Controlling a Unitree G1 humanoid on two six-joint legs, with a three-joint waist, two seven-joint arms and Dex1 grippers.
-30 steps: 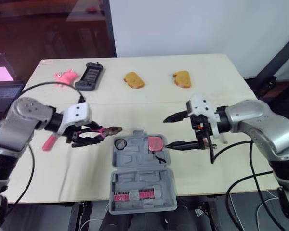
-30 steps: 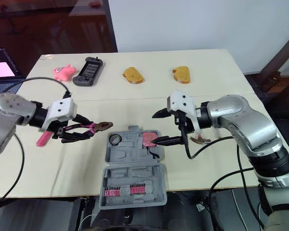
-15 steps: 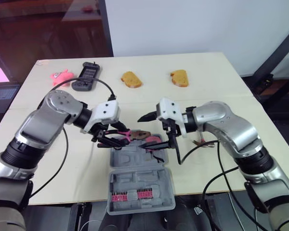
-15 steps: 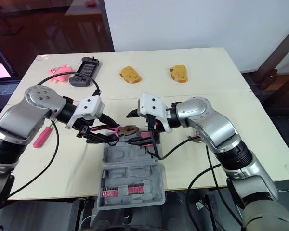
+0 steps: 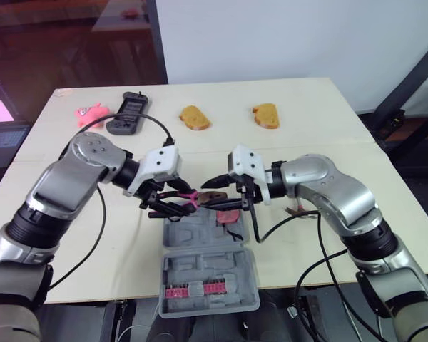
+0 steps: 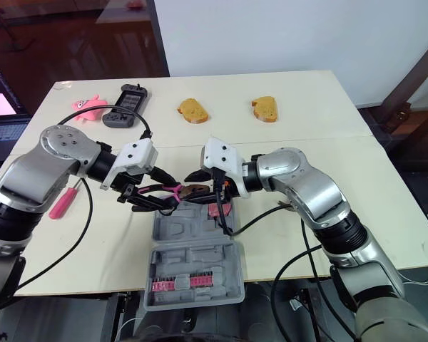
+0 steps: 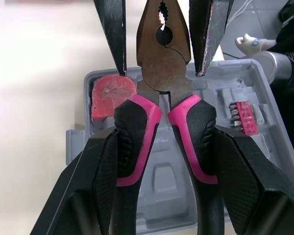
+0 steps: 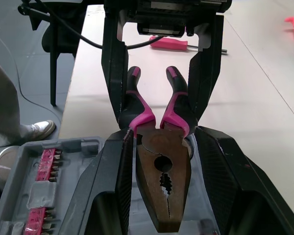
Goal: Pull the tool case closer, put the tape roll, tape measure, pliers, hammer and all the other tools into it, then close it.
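The grey tool case (image 5: pixel 208 260) lies open at the table's front edge, with a red tape measure (image 5: pixel 229 216) in its far half and pink bits (image 5: pixel 192 288) in its near half. My left gripper (image 5: pixel 172 204) is shut on the pink-and-black handles of the pliers (image 7: pixel 164 73) and holds them just above the case's far edge. My right gripper (image 5: pixel 205 195) is closed too. Its fingers (image 7: pixel 111 34) grip the pliers' head. A hammer (image 5: pixel 299 210) peeks out behind the right arm. A pink screwdriver (image 6: pixel 60 202) lies at the left.
Along the far side of the table lie a pink toy (image 5: pixel 91 112), a black handheld device (image 5: pixel 126 113) and two bread pieces (image 5: pixel 195 117) (image 5: pixel 267 115). A laptop (image 5: pixel 1 117) stands off the table's left edge.
My left gripper carried the pliers from the left side over to the case. My right gripper moved left and now grips the pliers' head. The camera also shifted.
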